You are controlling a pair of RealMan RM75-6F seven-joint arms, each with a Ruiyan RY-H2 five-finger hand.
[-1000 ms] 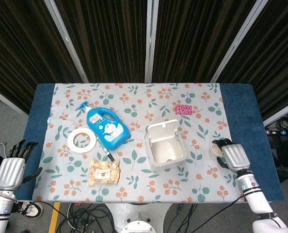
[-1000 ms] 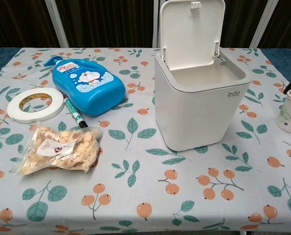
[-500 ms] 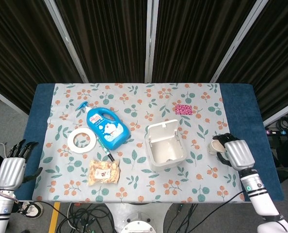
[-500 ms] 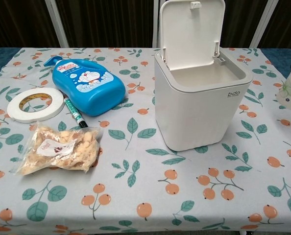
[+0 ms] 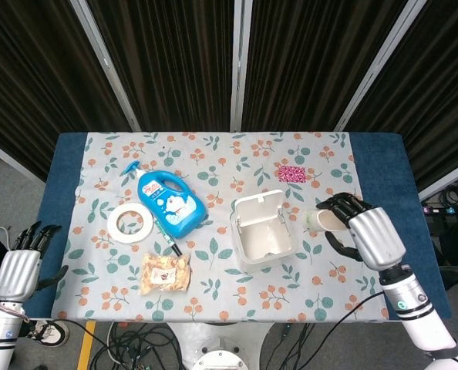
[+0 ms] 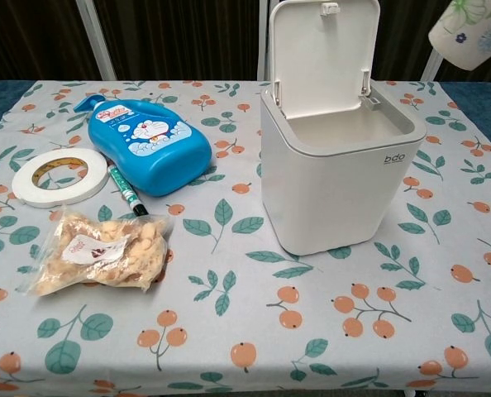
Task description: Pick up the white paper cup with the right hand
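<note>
My right hand (image 5: 365, 232) grips the white paper cup (image 5: 317, 220), which is lifted above the table just right of the white bin (image 5: 261, 229). The cup lies tilted on its side, its base toward the bin. In the chest view only the cup (image 6: 470, 31) shows, high at the top right corner, with a small flower print; the hand holding it is out of frame there. My left hand (image 5: 22, 259) hangs off the table's left edge, fingers apart, holding nothing.
The open-lidded bin (image 6: 335, 157) stands mid-table. Left of it lie a blue Doraemon bottle (image 5: 170, 203), a green marker (image 6: 126, 192), a tape roll (image 5: 129, 223) and a snack bag (image 5: 165, 274). A pink packet (image 5: 291, 173) lies at the back.
My right hand has raised the cup off the table and carried it left toward the bin, tilting it over. In the chest view the cup rose from mid-right to the top corner.
</note>
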